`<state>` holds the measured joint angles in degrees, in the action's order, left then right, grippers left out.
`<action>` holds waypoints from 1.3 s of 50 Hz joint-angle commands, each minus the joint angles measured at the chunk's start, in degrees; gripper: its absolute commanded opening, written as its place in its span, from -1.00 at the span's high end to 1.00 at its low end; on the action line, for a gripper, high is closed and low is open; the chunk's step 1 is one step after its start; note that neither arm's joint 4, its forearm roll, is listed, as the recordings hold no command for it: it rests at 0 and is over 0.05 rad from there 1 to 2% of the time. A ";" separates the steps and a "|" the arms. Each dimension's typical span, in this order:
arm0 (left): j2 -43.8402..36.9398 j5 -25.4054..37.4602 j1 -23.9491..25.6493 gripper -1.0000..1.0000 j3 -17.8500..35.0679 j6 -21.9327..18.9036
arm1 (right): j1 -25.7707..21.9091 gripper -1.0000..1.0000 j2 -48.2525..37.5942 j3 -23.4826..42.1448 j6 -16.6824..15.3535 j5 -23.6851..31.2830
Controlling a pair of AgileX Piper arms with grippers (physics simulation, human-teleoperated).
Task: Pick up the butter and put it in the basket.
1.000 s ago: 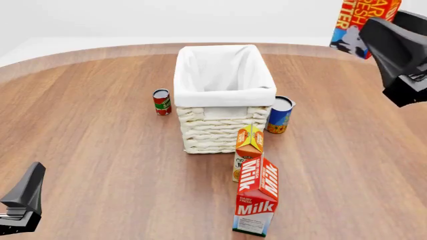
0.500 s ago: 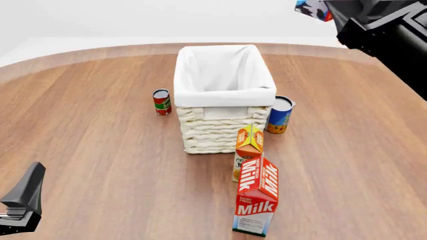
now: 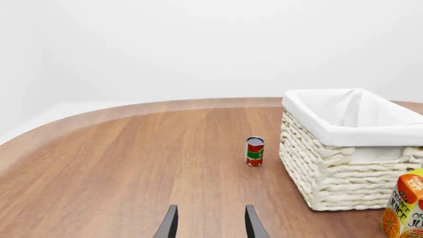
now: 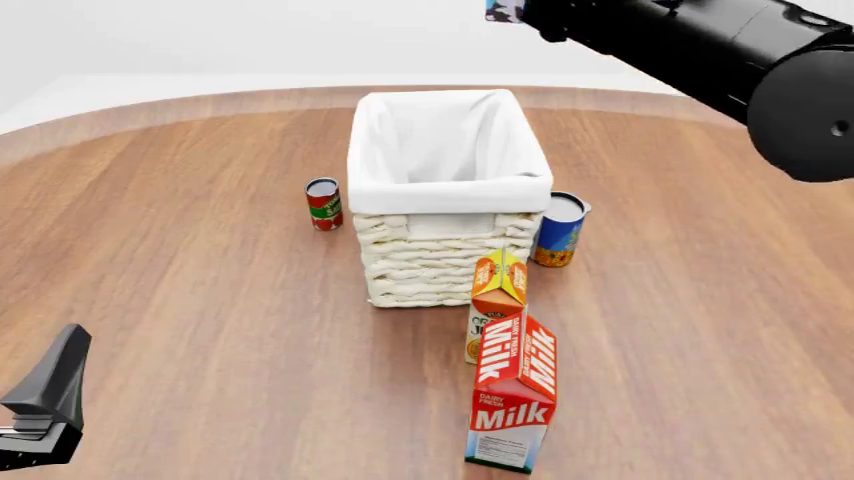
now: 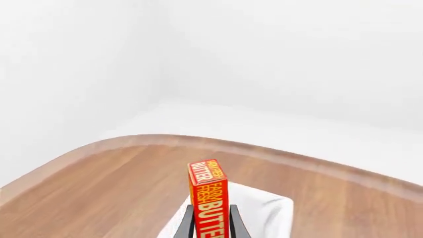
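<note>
A: Swung left across the table's far edge since a second ago: right claw [image 5: 210, 224], clamped on butter [image 5: 209, 197].

B: Butter upright, long axis vertical, over basket [image 4: 449, 190]. Left claw [image 3: 211, 223] parted, idle near edge.

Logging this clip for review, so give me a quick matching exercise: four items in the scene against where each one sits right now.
Things:
1. red-orange flat butter box
2. small red-and-green tin can
3. blue-and-yellow tin can
4. tall red-and-white milk carton

Places:
A. on the table, nearest the camera, in front of the orange juice carton
B. left of the cream-white woven wicker basket in the front view
C. held in the right claw, up in the air
D. right of the basket in the front view

Pairs: 1-C, 2-B, 3-D, 4-A
</note>
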<state>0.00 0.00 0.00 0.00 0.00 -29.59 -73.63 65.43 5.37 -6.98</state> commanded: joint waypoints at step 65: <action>0.00 0.00 0.00 -1.00 0.00 0.00 | 0.38 1.00 -24.65 14.86 -2.53 5.40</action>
<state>0.00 0.00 0.00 0.00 0.00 -29.50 -97.48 78.36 1.84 -0.53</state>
